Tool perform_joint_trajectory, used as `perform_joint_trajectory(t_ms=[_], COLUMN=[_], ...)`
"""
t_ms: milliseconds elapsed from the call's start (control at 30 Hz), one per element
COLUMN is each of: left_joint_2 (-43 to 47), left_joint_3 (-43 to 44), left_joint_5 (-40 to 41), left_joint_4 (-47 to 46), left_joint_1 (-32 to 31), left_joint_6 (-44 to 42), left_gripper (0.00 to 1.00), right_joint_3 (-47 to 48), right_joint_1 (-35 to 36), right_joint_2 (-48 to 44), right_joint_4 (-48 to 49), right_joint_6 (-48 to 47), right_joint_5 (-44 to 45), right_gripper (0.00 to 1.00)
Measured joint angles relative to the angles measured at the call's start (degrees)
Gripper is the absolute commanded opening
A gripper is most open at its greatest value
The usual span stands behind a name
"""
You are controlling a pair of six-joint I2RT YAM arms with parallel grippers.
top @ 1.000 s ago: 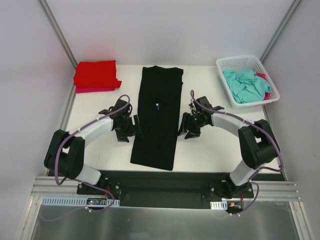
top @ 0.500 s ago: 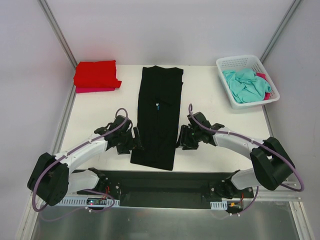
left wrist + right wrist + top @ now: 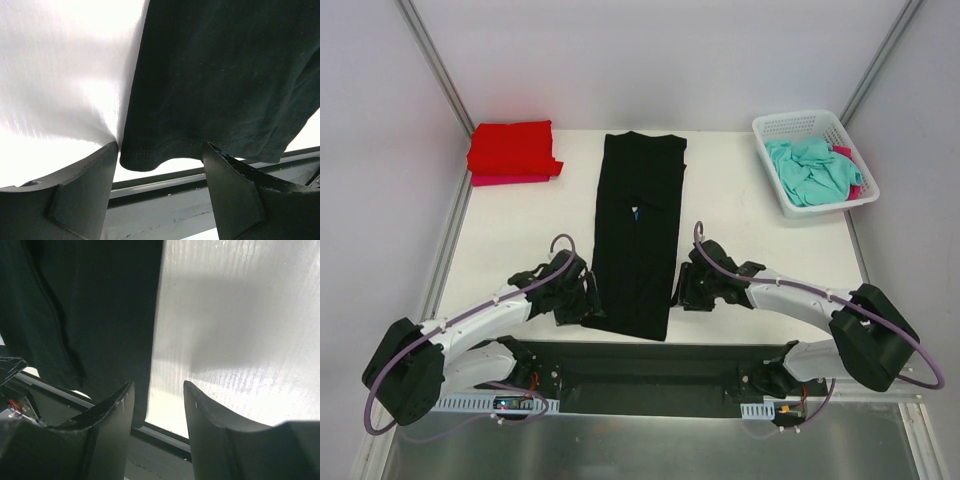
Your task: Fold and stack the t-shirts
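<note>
One black t-shirt (image 3: 638, 235) lay folded lengthwise into a long strip down the middle of the worktop (image 3: 520, 230), collar end toward the far edge, hem right at the near edge. The sides looked done, so I judged the step in hand to be the end-over-end fold. The left gripper (image 3: 582, 298) sat at the near left corner of the strip, fingers spread, the hem corner lying between them unpinched. The right gripper (image 3: 683, 290) mirrored it at the near right corner, also parted, the shirt's side edge just inside its gap. The next move called for both to close on those corners together, lift evenly and carry the hem toward the collar without letting the strip twist.

Over at the far left corner, a folded red t-shirt (image 3: 512, 148) rested on a pink t-shirt (image 3: 510, 180), the stack begun. At the far right corner, the basket (image 3: 798, 119) held a crumpled teal t-shirt (image 3: 810, 170) with some pink cloth (image 3: 847, 158) showing behind it.
</note>
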State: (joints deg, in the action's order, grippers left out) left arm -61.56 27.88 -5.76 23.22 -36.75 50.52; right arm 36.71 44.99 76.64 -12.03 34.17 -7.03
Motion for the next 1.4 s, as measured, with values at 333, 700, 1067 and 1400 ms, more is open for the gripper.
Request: perform_joint_trajectory(t_ms=[333, 700, 1067, 1400], left_joint_2=[5.7, 5.5, 1.0, 0.8], left_joint_3=[-3.5, -3.9, -1.0, -1.0], left_joint_5=[1.2, 3.0, 6.5, 7.4], left_joint_4=[1.8, 2.3, 2.4, 2.5], left_joint_1=[-1.6, -2.3, -2.3, -2.3], left_joint_6=[3.3, 4.2, 2.5, 2.6], left_gripper=[0.42, 0.43, 0.22, 0.00], right_joint_3=[-0.7, 0.0, 0.5, 0.9], right_joint_1=[2.0, 3.2, 3.2, 3.6], right_joint_2=[0.7, 3.5, 3.8, 4.4], right_joint_4=[1.3, 2.4, 2.4, 2.8], right_joint_6=[2.3, 2.8, 2.7, 4.1], right_joint_5=[2.3, 2.3, 2.3, 1.9], right_gripper=[0.47, 0.46, 0.47, 0.51])
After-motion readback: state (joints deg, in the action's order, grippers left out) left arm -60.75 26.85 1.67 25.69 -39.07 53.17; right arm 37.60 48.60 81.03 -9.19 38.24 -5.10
